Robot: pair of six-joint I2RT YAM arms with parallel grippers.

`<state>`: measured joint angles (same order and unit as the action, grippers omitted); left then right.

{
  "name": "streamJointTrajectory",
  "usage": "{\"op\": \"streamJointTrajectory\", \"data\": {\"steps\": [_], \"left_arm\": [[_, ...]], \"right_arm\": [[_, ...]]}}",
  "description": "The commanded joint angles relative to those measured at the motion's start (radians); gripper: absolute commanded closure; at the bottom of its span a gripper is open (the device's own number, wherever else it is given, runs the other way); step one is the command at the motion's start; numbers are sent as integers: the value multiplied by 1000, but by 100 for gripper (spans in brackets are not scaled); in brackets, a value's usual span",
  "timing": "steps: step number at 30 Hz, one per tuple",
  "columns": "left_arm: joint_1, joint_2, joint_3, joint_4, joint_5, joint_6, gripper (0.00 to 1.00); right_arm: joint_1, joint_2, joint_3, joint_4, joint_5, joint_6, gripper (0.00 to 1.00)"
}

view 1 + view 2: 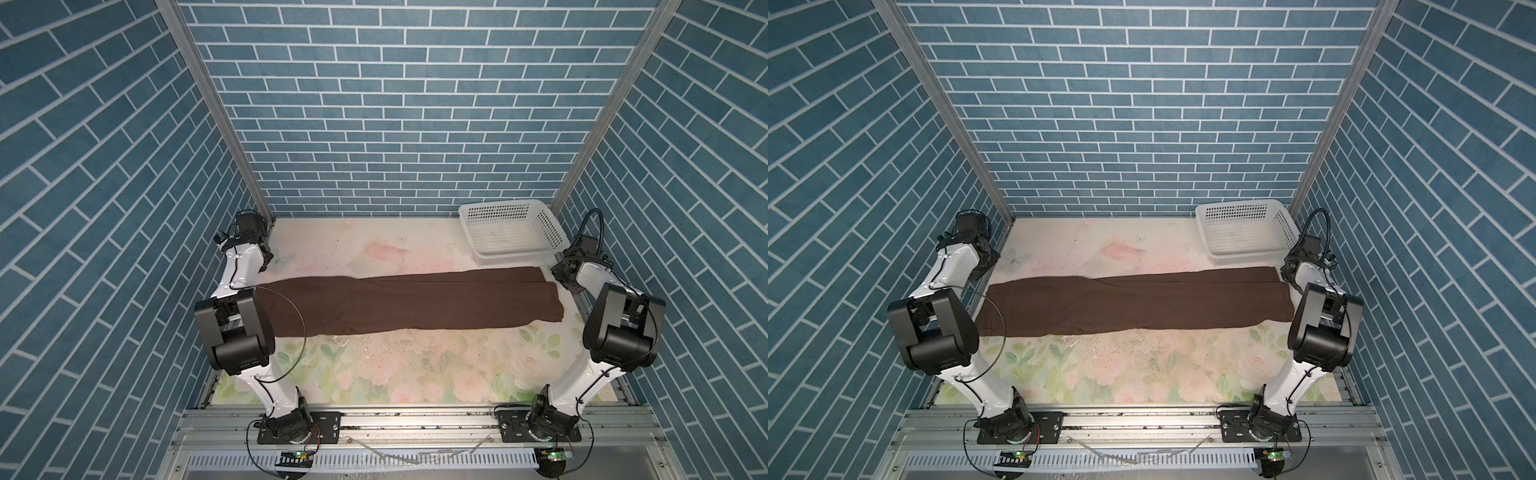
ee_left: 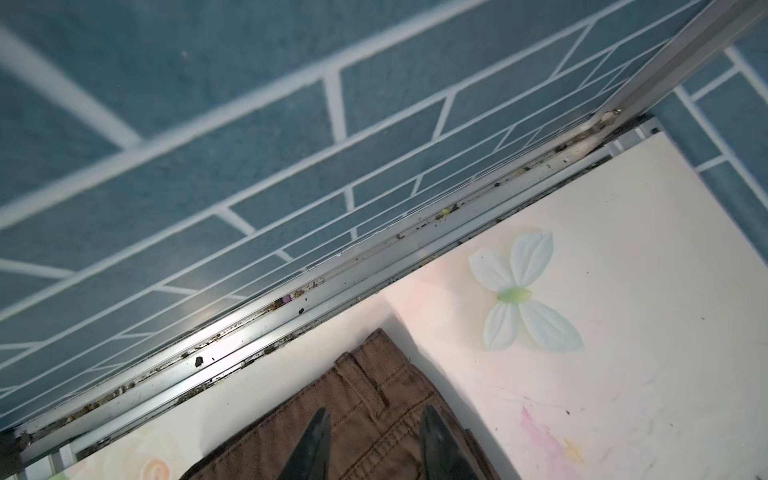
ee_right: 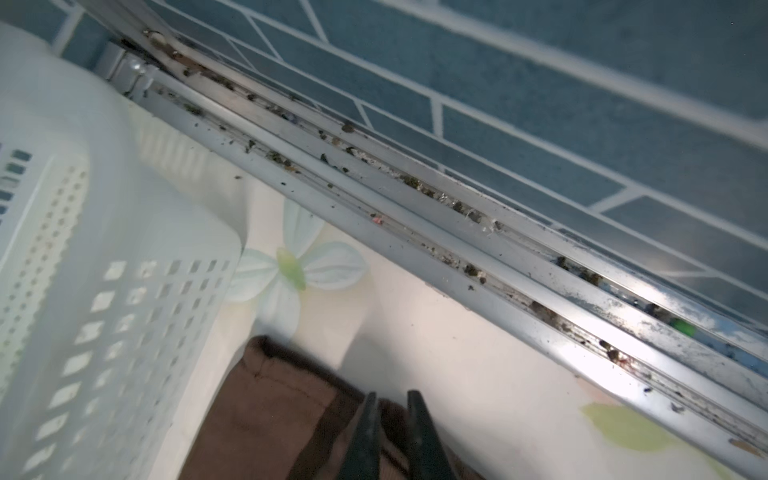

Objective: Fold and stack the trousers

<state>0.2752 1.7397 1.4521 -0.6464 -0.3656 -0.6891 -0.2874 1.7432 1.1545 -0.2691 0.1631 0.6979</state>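
Your left pincer (image 2: 375,409): spread, trousers (image 1: 415,303) waistband directly beneath. Your right pincer (image 3: 392,395): nearly closed, hovering over the leg hem. Trousers lie flat on the table (image 1: 374,245), stretched between both.

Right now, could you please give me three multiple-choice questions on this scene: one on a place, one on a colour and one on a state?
1. Where on the table does the white basket stand?
A. Near left corner
B. Far right corner
C. Centre

2. What colour are the trousers?
A. Blue
B. White
C. Brown

3. How do the trousers lie?
A. Spread at full length across the table
B. Bunched inside the basket
C. Folded into a small stack

Answers:
1 B: both top views show it in the far right corner, behind the leg ends.
2 C: the fabric is dark brown in every view.
3 A: they stretch flat from the left side of the table to the right.
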Motion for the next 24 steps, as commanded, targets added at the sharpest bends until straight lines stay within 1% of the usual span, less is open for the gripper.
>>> {"op": "streamJointTrajectory", "data": {"steps": [1,2,3,4,7,9,13,14,18,21,24], "left_arm": [[-79,-85,-69,-14,-8,-6,65],[-107,-107,-101,-6,1,-10,64],[-132,-121,-126,-1,5,-10,62],[-159,-139,-153,-5,4,-15,59],[-222,-188,-248,-8,17,-16,45],[-248,-224,-320,-8,31,-15,39],[-266,-312,-509,31,72,-34,38],[-266,-332,-554,41,79,-41,38],[-265,-362,-653,68,91,-47,36],[-243,-343,-680,85,111,-38,35],[-171,-317,-708,137,193,-28,35]], "right_arm": [[21,-64,-103,19,-95,-20,87],[37,-72,-124,3,-103,-24,87],[49,-80,-139,-6,-107,-32,84],[64,-86,-157,-12,-109,-42,81],[107,-103,-192,-44,-91,-83,66],[132,-101,-202,-71,-77,-117,61],[162,-64,-188,-109,-73,-160,61],[167,-45,-163,-146,-52,-156,61],[184,36,-77,-280,-76,-162,64],[199,27,-115,-303,-85,-139,65],[203,-33,-208,-293,-82,-101,65]]}}
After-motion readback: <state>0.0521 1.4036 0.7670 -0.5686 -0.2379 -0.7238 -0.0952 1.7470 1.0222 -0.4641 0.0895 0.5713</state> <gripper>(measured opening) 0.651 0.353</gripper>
